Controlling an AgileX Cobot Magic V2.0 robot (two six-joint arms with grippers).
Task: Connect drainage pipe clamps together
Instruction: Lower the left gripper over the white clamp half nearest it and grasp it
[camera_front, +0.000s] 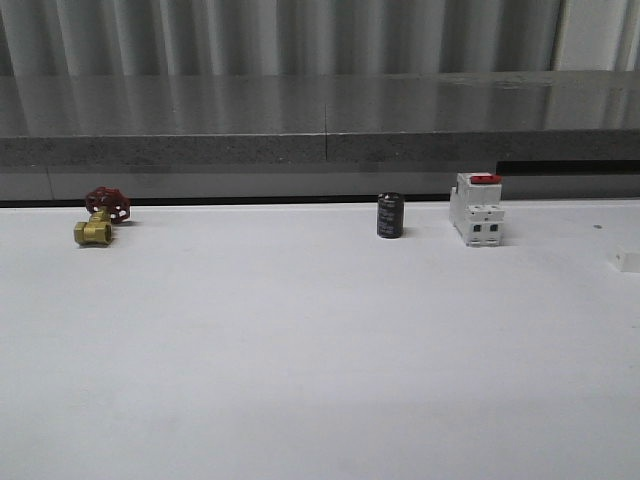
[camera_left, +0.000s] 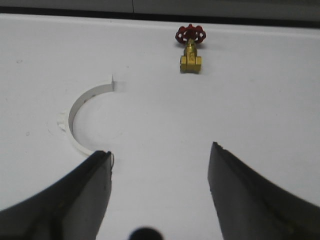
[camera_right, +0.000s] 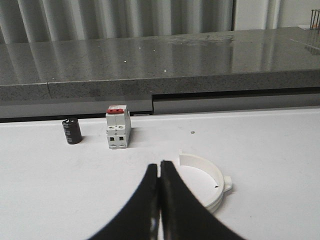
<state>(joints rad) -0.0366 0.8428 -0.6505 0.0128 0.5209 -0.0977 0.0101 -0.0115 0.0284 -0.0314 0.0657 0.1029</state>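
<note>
**Two half-rings lie apart, both end effectors empty**

In the left wrist view the left end effector (camera_left: 160, 160) stands wide open, its two dark fingers (camera_left: 82, 192) spread over the white surface (camera_left: 260, 100). One clamp half (camera_left: 82, 117) lies flat just beyond the finger, its arc reaching that fingertip. Farther off stands one brass valve (camera_left: 190, 57) with a red handwheel.

In the right wrist view the right end effector (camera_right: 159, 170) is closed on nothing, tips pressed together. A second clamp half (camera_right: 207, 182) lies just beside it. Beyond stand one white breaker block (camera_right: 118, 130) and one black cylinder (camera_right: 72, 131), side by side.
</note>
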